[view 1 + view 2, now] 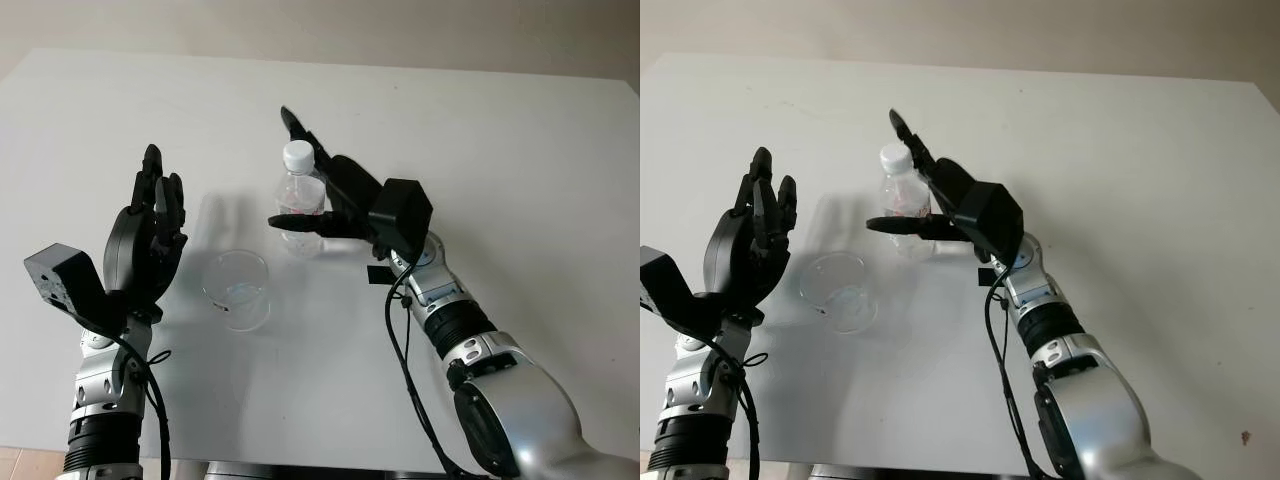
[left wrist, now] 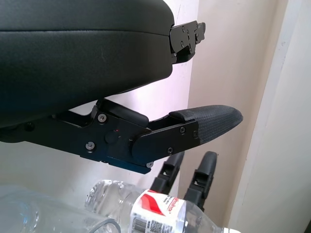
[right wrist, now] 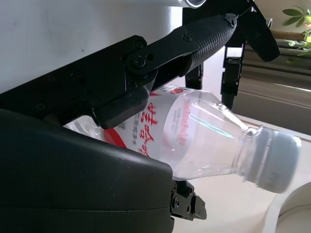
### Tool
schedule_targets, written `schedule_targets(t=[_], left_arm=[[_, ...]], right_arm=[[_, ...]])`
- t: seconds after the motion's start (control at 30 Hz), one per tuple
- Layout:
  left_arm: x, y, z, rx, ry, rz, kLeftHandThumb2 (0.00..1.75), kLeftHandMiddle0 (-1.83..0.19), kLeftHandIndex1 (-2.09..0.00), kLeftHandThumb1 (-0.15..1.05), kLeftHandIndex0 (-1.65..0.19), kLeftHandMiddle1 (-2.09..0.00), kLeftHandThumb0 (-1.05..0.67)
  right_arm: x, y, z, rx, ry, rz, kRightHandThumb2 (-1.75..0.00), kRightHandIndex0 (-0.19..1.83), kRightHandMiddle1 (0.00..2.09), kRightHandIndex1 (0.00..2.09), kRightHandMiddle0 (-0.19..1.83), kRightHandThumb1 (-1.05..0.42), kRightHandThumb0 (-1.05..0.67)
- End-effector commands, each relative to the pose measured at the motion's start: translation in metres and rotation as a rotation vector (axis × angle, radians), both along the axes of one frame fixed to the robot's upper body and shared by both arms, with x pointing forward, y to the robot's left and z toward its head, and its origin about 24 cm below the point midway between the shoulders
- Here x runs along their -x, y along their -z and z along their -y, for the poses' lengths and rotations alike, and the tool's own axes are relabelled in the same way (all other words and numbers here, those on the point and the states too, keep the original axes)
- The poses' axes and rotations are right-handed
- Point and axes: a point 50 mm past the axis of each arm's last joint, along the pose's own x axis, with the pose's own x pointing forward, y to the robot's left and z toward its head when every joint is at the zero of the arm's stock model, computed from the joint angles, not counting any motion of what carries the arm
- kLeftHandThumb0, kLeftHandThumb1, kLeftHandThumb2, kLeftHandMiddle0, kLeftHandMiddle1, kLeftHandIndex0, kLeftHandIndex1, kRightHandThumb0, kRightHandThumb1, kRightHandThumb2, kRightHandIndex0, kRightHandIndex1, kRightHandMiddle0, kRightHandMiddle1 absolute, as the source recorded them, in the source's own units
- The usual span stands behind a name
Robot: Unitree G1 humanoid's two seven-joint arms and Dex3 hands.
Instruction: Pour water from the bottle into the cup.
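white table (image 1: 520, 150), beige wall (image 1: 400, 30)

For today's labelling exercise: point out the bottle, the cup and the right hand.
bottle (image 1: 299, 158), left eye view, white cap.
cup (image 1: 237, 291), left eye view, clear side wall.
right hand (image 1: 322, 195), left eye view, between its fingertips.

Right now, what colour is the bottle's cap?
White; the cap on the bottle shows best in the right wrist view.

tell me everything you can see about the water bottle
The water bottle is small, clear plastic with a white screw cap still on and a white label with red print. It stands upright on the white table, just behind and to the right of the clear cup. The right hand is open around it, fingers on either side, not yet clamped.
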Motion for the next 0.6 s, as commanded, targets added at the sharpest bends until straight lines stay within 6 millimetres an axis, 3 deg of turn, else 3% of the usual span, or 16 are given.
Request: schedule_targets(t=[0.0, 0.4, 0.57], left_arm=[[0.001, -0.003, -0.001, 0.002, -0.005, 0.015, 0.67, 0.19, 0.0, 1.05, 0.19, 0.0, -0.75], [0.001, -0.003, -0.001, -0.01, -0.003, 0.014, 0.67, 0.19, 0.0, 1.05, 0.19, 0.0, -0.75], [0.002, -0.003, 0.0, -0.007, -0.005, 0.014, 0.66, 0.19, 0.0, 1.05, 0.19, 0.0, -0.75]], right_arm=[[-0.001, -0.003, -0.003, -0.018, -0.002, 0.014, -0.05, -0.19, 0.0, 0.0, -0.19, -0.91, -0.98], [0.002, 0.026, -0.009, -0.176, 0.054, -0.207, -0.05, -0.18, 0.01, 0.01, -0.18, -0.88, -0.83], [0.002, 0.032, -0.011, -0.205, 0.101, -0.243, -0.05, 0.09, 0.18, 0.16, 0.11, -0.87, -0.66]])
